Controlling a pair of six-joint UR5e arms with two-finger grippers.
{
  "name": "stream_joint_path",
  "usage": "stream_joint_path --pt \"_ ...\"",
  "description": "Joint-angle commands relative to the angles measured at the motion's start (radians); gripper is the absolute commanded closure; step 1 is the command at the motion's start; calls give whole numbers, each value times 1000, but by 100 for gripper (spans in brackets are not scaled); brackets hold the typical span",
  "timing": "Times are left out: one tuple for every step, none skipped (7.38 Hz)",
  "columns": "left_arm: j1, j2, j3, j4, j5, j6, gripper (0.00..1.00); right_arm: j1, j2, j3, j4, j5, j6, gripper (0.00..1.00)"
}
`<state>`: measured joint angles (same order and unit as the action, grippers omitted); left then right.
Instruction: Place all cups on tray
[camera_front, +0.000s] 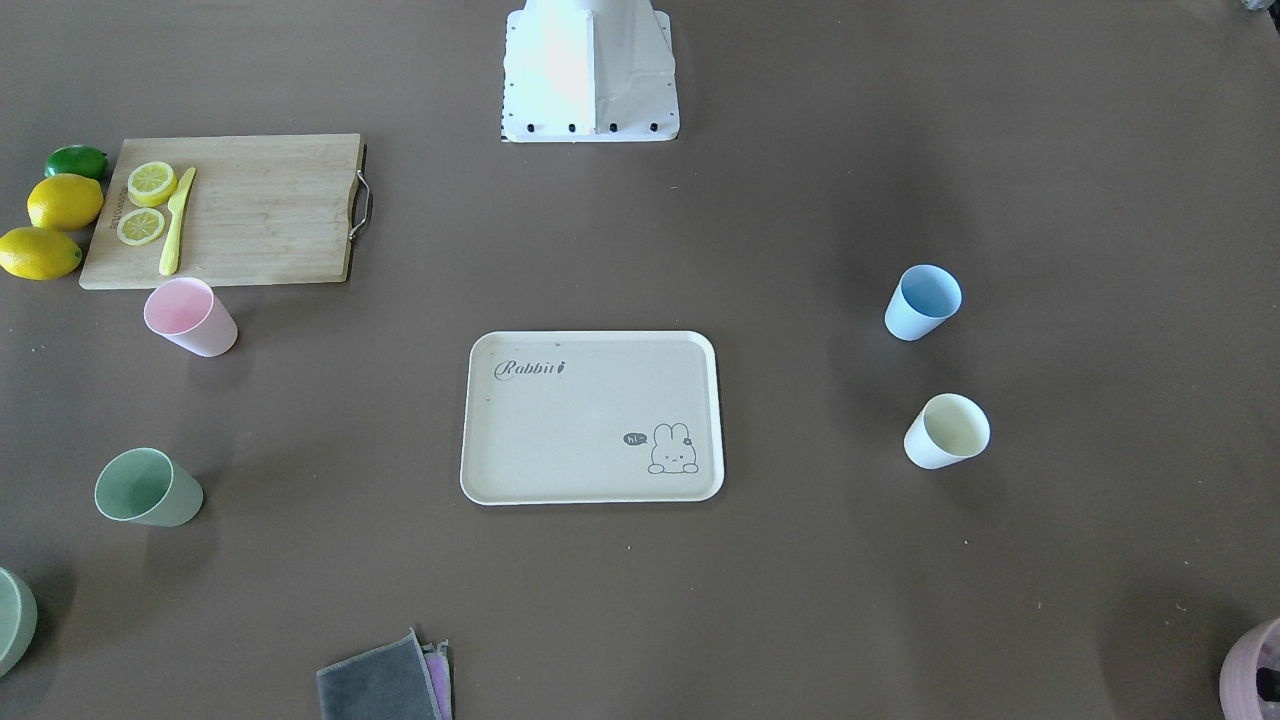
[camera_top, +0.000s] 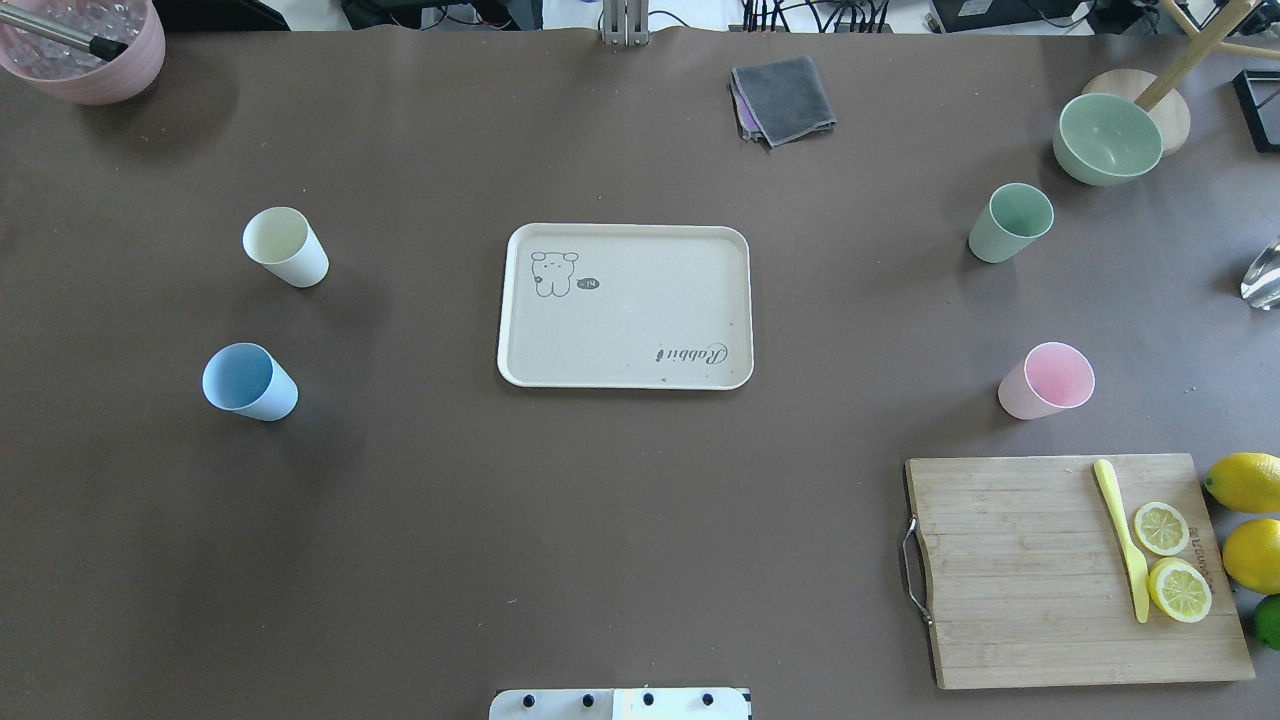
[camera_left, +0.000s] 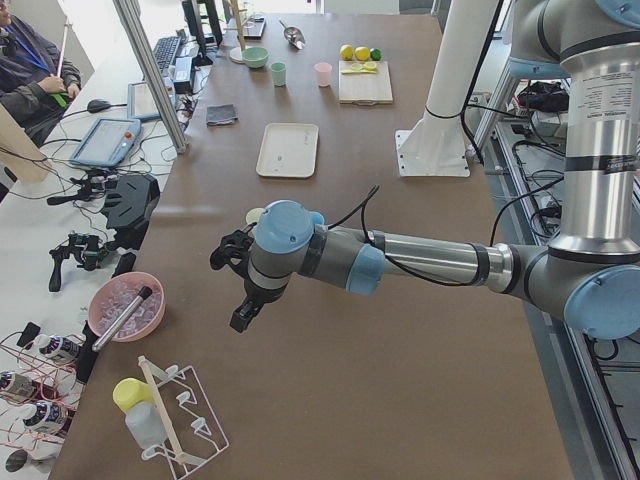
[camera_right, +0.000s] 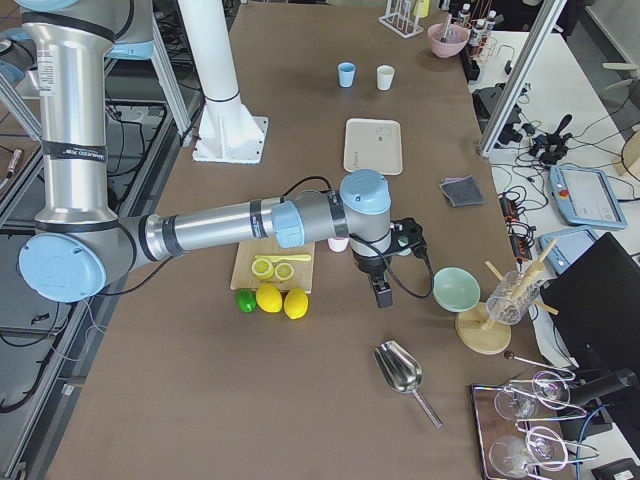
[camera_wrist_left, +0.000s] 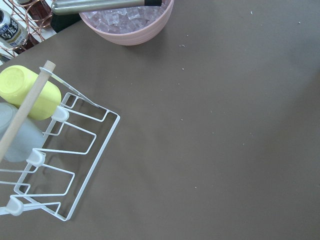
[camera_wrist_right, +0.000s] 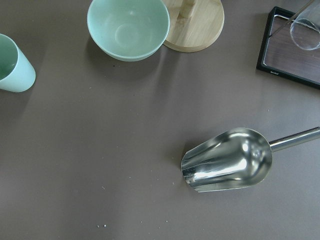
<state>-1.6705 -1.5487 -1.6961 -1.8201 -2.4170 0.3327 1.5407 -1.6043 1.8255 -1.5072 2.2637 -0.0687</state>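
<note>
The beige Rabbit tray lies at the table's middle with nothing on it; it also shows in the front view. The cream cup and blue cup stand on the table on my left side. The green cup and pink cup stand on my right side. All are upright and off the tray. My left gripper hovers beyond the table's left end area, my right gripper near the green bowl. I cannot tell whether either is open or shut.
A wooden cutting board with lemon slices and a yellow knife lies near right, lemons beside it. A green bowl, grey cloth, mauve ice container, metal scoop and wire rack sit at the edges.
</note>
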Motion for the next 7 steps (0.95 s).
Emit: stream_joint_path --pt "0 -24 15 -10 -89 -36 1 -4 18 0 15 2 45 0" --pt "5 -57 22 -10 -89 -155 1 -37 62 -3 16 3 170 0" --pt "41 -67 21 -19 -89 -301 1 -122 117 -2 16 0 326 0" --pt "93 -88 24 -48 -88 -417 1 -210 176 -6 16 -12 452 0" --pt "170 -128 26 -51 -77 -548 1 -287 237 -23 16 -25 575 0" --pt "223 -167 35 -51 -79 -634 1 -348 282 -35 16 -45 649 0" --pt "288 -224 77 -68 -77 -721 2 -370 312 -64 16 -62 667 0"
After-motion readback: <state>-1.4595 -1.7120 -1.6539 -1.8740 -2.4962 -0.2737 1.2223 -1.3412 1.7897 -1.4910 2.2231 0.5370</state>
